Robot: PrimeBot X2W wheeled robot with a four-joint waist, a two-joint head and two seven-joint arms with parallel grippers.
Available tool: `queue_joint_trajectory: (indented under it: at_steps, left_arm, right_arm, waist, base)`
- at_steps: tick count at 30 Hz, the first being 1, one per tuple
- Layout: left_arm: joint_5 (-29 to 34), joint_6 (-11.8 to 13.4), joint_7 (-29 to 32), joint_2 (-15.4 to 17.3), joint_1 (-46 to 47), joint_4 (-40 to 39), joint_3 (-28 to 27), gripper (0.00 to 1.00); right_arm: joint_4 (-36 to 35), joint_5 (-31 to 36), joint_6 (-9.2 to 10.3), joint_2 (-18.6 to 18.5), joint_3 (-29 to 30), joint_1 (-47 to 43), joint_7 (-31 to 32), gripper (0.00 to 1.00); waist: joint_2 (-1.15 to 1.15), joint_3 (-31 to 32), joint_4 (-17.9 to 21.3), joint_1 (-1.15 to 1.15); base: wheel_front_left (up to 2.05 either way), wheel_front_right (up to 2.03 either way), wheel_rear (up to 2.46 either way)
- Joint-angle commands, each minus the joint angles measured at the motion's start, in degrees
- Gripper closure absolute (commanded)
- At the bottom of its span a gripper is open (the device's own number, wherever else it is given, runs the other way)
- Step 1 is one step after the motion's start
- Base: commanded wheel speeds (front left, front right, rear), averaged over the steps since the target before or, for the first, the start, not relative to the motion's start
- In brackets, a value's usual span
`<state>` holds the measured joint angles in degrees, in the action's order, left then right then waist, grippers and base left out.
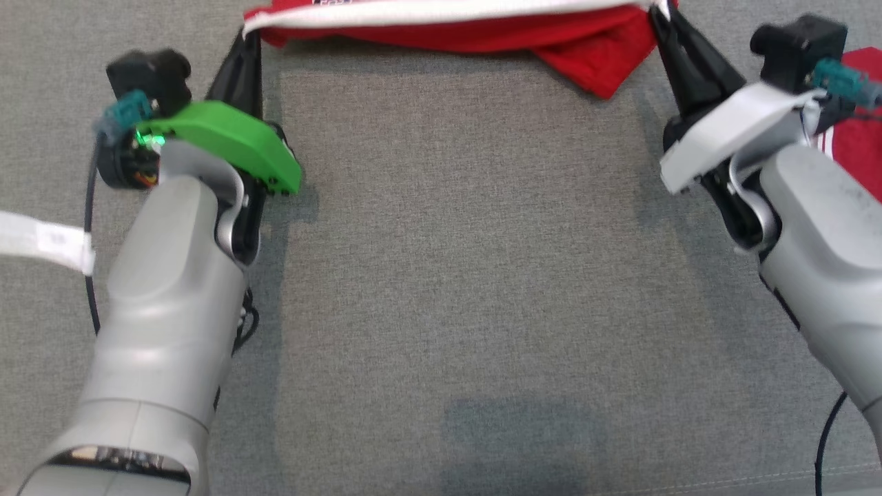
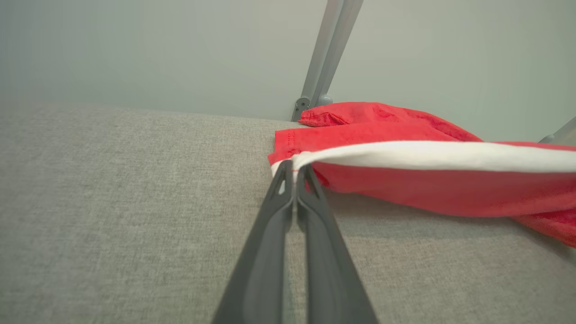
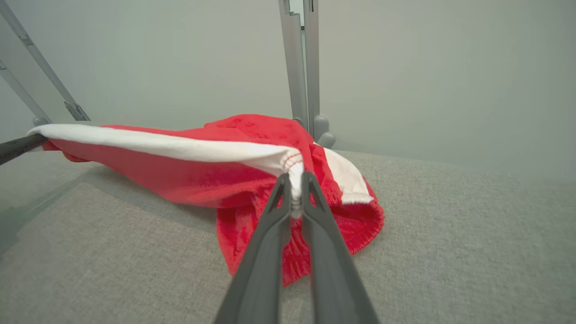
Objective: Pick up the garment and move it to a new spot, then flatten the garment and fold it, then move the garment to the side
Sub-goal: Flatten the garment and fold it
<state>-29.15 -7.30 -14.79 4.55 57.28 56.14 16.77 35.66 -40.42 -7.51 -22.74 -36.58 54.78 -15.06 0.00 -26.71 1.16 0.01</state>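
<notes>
The garment (image 1: 482,27) is red with a white band along one edge, stretched across the far side of the grey cloth surface. My left gripper (image 1: 247,33) is shut on the band's left corner; the left wrist view shows the gripper (image 2: 294,170) pinching the garment (image 2: 405,180) there. My right gripper (image 1: 658,15) is shut on the band's right corner, seen close in the right wrist view, where the gripper (image 3: 294,180) clamps the garment (image 3: 189,175). The band hangs taut between both grippers, lifted a little, with red fabric drooping onto the surface below.
A grey fabric surface (image 1: 468,275) spreads toward me between the arms. A white strap (image 1: 41,241) lies at the left edge. More red cloth with white stripes (image 1: 854,138) lies behind my right arm. Metal frame posts (image 3: 301,67) stand against a pale wall beyond the surface.
</notes>
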Motion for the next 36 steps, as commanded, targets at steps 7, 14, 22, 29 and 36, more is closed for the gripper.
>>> queue_joint_trajectory:
  at_steps: [7,14,22,29,36]
  left_arm:
    - [3.7,1.0,-0.4,-0.2,-18.1,-12.4,-4.1,1.0]
    - [8.2,3.4,-0.4,0.7,-36.0,-26.9,-6.9,1.0]
    - [9.3,8.5,2.0,0.1,-53.8,-41.3,-5.7,1.0]
    - [9.8,13.1,8.3,0.0,-65.2,-53.9,-4.1,1.0]
    - [10.0,15.1,11.8,0.4,-69.4,-62.1,-3.3,1.0]
  right_arm:
    - [-7.4,6.4,0.07,1.6,8.7,-17.7,-0.2,1.0]
    - [-15.0,13.9,0.08,4.2,15.3,-33.7,-0.2,1.0]
    - [-23.2,20.1,0.1,7.0,23.2,-49.4,-0.2,1.0]
    - [-29.7,24.8,0.1,8.9,26.3,-60.3,2.0,1.0]
    - [-34.4,26.0,0.1,9.9,28.1,-65.2,5.0,1.0]
  waist:
    - [0.0,5.8,0.2,-0.01]
    - [0.0,11.2,0.9,-0.01]
    - [0.0,15.3,0.6,-0.01]
    - [0.0,17.3,0.4,-0.01]
    - [0.0,17.6,0.1,-0.01]
  base:
    - [0.0,0.0,0.0]
    - [0.0,0.0,0.0]
    - [0.0,0.0,0.0]
    - [0.0,0.0,0.0]
    - [0.0,0.0,0.0]
